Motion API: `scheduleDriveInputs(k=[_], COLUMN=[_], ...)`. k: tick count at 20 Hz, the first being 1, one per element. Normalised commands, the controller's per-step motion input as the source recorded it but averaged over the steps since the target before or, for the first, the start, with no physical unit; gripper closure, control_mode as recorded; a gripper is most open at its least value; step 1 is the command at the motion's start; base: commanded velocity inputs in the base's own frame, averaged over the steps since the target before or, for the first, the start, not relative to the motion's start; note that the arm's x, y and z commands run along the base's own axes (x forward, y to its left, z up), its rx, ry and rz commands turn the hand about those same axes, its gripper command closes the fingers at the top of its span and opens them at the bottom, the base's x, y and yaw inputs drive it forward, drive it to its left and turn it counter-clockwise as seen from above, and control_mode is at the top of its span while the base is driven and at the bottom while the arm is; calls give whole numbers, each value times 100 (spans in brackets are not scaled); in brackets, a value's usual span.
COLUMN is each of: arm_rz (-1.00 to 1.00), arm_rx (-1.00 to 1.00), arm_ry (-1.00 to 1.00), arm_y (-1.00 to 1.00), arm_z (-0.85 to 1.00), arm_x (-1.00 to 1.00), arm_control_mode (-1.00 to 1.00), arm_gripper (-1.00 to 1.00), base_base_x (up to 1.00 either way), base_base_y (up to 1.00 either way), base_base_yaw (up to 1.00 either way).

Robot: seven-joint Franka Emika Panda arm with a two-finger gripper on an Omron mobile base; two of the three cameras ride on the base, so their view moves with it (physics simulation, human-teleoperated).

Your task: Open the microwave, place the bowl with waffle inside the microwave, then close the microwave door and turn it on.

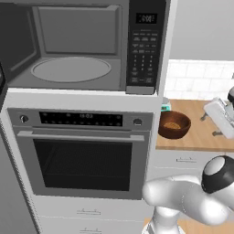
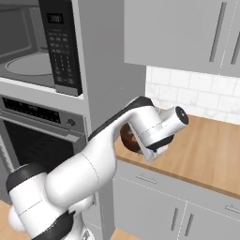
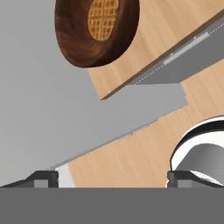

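At the bottom of the hand view the gripper has its tips spread wide apart, empty; the bowl with waffle sits at upper centre on the wooden counter; the microwave gapes open, upper left of the left base view.

Microwave stands open up top, grey cavity exposed, round turntable bare. Keypad panel at right side (small display lit at top). Steel wall oven directly below, door shut. Bowl with waffle sits on wooden counter, just right of oven column. White arm at lower right.
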Motion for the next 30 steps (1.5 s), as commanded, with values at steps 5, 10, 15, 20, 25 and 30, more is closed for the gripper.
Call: scheduleDriveInputs(k=[5,10,15,20,25,30], arm_rz=[0,0,0,0,0,0], arm_rx=[-1,-2,0,0,0,0], arm_ry=[2,4,6,5,3,2], arm_y=[-6,-6,-13,-21,-27,-16], arm_z=[-29,-25,-25,-25,-26,-26], arm_x=[38,44,42,43,41,35], arm_control_mode=[-100,-100,-100,-100,-100,-100], arm_gripper=[-100,-100,-100,-100,-100,-100], base_base_x=[0,0,0,0,0,0], base_base_y=[0,0,0,0,0,0], base_base_yaw=[0,0,0,0,0,0])
